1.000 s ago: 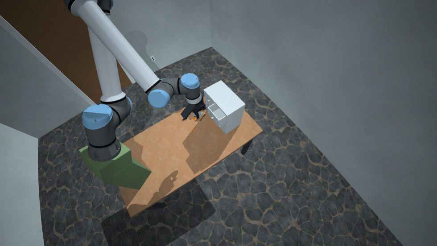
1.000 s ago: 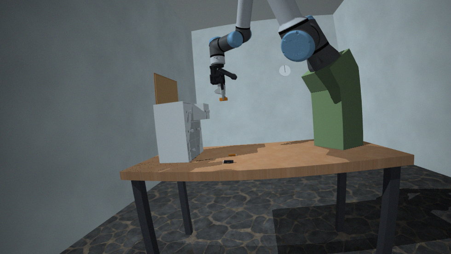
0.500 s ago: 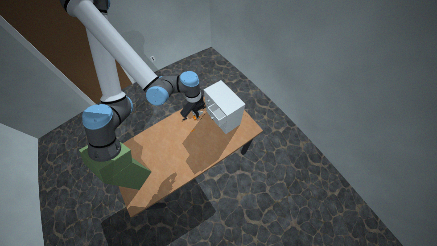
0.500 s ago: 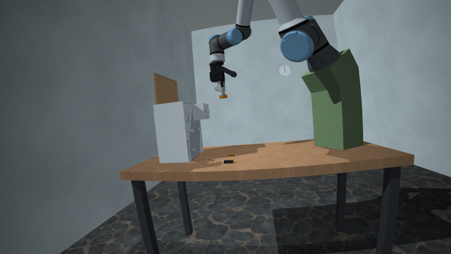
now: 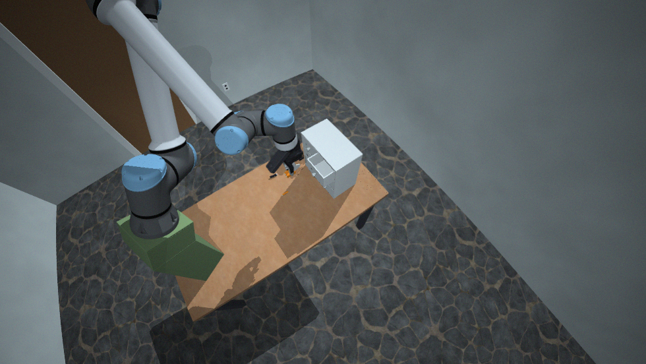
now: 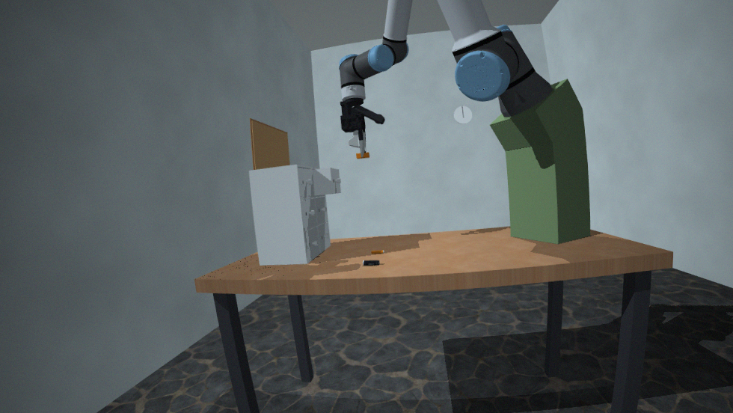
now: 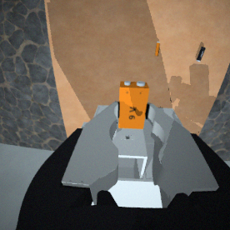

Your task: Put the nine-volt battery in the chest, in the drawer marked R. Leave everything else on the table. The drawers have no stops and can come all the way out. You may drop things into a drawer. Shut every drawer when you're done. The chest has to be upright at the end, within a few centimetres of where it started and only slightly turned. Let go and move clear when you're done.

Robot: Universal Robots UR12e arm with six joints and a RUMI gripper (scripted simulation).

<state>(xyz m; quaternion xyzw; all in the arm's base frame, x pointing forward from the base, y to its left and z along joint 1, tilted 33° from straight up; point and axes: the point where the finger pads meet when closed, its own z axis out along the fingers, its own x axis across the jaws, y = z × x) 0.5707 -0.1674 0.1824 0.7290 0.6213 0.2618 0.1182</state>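
My gripper [image 7: 132,103] is shut on the orange nine-volt battery [image 7: 133,105] and holds it high above the table; it also shows in the exterior view [image 6: 362,155] and the top view [image 5: 289,171]. The white chest [image 6: 287,212] [image 5: 332,155] stands upright at the table's far end. Its top drawer [image 6: 326,182] [image 5: 322,168] is pulled out and open. The battery hangs above and a little to the arm's side of that drawer. In the wrist view the open drawer [image 7: 133,167] shows below the fingers. I cannot read the drawer's mark.
A small orange item [image 6: 377,251] and a small black item [image 6: 370,262] lie on the table in front of the chest; both show in the wrist view, orange [image 7: 157,48] and black [image 7: 201,52]. The green arm base [image 6: 546,169] stands at the other end.
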